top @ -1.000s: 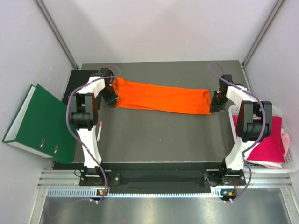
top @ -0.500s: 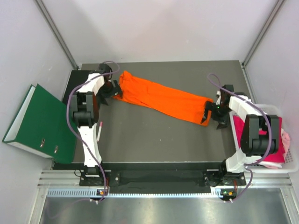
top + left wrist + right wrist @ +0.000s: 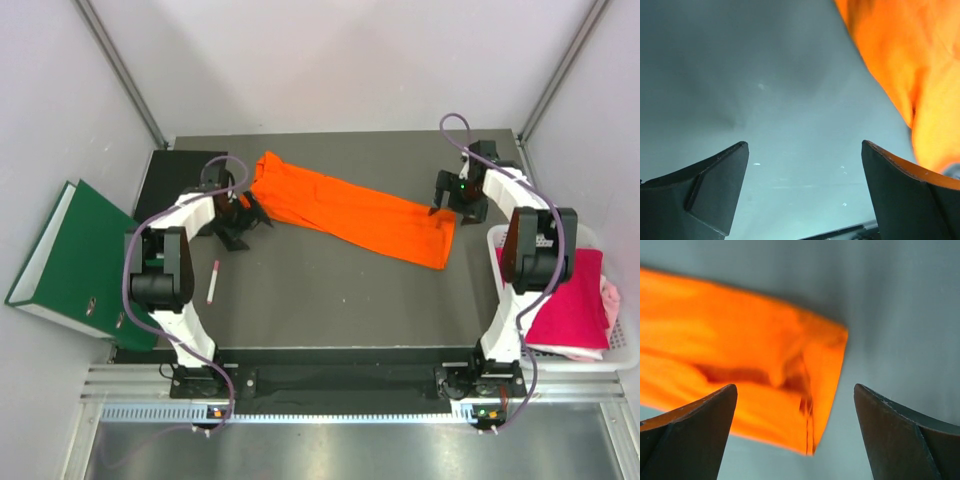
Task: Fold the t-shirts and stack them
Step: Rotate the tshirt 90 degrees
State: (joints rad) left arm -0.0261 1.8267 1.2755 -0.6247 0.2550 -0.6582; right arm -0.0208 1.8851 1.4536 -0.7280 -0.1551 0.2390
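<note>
Cloth lies where I need it: the orange shirt (image 3: 350, 213) is spread on the worktop (image 3: 340, 300) as a long narrow band, slanting from far left to nearer right. I judge it to be folded lengthwise already, with the fold across its length not yet done. That would explain why I have one arm at each end, since a band this long is easier to lift by both ends together. My left gripper (image 3: 804, 146) is spread wide and holds nothing. Its wrist view shows bare worktop between the fingers, with the shirt's edge off to the right and outside the gap. My right gripper (image 3: 795, 387) is just as wide open and empty, and the shirt's squared end sits ahead of it, more toward the left finger. That close view also shows doubled layers and a crease at the end, which the top view flattens into plain colour. Only the top view shows the rest: the magenta shirt (image 3: 570, 315) and pink shirt (image 3: 610, 298) heaped unfolded in the basket (image 3: 622, 352) on the right, a pen (image 3: 213, 282) near my left arm, and the binder (image 3: 85, 265) off to the left.
</note>
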